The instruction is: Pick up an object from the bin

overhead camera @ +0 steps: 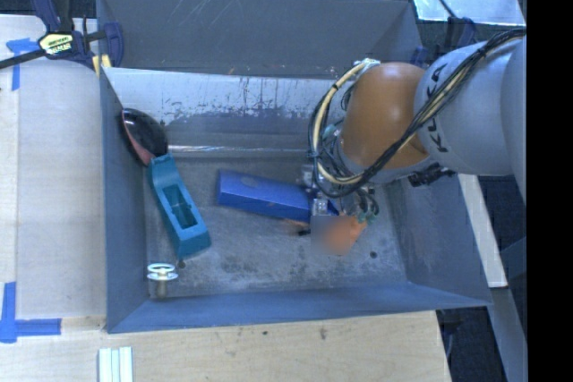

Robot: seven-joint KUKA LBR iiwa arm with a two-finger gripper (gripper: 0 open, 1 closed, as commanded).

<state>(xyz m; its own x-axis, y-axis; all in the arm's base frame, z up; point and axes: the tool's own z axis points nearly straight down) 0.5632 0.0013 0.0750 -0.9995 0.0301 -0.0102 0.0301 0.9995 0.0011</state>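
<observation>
Reaching into the bin (269,85) from the right, the claw (327,208) hangs low at the near end of a dark blue box (260,195), with an orange lump (340,235) just below it. The wrist and cables hide whether the claw is released or clenched. Well to its left lie a light blue stapler (179,206), a dark spoon (143,134) and a small metal cap (161,273). The grasp appears to be the step in hand. Next comes a firm hold and a straight lift clear of the walls.
</observation>
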